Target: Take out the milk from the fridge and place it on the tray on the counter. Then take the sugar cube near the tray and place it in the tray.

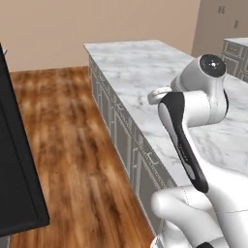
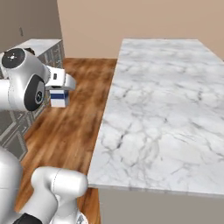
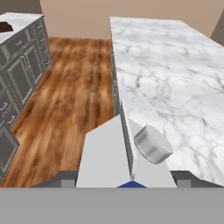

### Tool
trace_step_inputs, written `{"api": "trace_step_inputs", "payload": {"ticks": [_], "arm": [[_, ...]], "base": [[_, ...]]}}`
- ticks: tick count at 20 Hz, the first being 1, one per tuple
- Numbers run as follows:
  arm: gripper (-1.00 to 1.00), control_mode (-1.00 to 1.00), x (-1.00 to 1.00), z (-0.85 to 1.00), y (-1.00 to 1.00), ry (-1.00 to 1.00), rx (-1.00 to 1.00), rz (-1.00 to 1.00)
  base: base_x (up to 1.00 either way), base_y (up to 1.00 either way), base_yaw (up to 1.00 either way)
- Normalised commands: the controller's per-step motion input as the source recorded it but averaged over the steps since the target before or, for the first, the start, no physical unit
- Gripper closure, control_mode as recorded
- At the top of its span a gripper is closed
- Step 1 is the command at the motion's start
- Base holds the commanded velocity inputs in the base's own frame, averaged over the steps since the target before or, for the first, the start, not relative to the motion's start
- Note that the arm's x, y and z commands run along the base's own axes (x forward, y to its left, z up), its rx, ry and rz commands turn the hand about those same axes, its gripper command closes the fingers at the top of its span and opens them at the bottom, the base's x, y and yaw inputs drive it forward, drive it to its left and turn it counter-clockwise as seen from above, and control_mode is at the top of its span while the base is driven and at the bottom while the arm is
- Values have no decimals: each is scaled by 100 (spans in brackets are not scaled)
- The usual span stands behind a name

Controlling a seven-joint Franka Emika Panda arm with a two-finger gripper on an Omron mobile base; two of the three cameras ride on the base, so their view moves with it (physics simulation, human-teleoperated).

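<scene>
My gripper (image 3: 124, 178) is shut on the milk (image 3: 109, 153), and the carton's white gable top with its grey cap rises between the fingers in the hand view. In the right base view the milk (image 2: 59, 100), white with a dark blue band, hangs under the gripper (image 2: 59, 91) above the wooden floor, left of the counter (image 2: 166, 100). The fridge (image 1: 14, 160) is the black frame at the left edge of the left base view. The counter (image 1: 140, 63) runs along the right there, partly behind my arm. The tray and the sugar cube are out of view.
Wooden floor (image 1: 72, 145) lies between the fridge and the counter. A second run of grey panelled cabinets (image 3: 17, 74) with a marble top stands to the left in the hand view; a dark brown thing (image 3: 4, 27) sits on it at the picture's left edge, and I cannot tell what it is.
</scene>
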Motion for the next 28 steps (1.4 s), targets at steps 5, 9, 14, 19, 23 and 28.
{"api": "trace_step_inputs", "payload": {"ticks": [5,9,14,19,23,28], "arm": [[100,100,0,0,0,0,0,0],[100,100,0,0,0,0,0,0],[100,100,0,0,0,0,0,0],[100,100,0,0,0,0,0,0],[100,100,0,0,0,0,0,0],[100,100,0,0,0,0,0,0]], "base": [[19,100,8],[-22,96,15],[100,40,23],[100,-51,22],[100,41,8],[100,-15,29]]}}
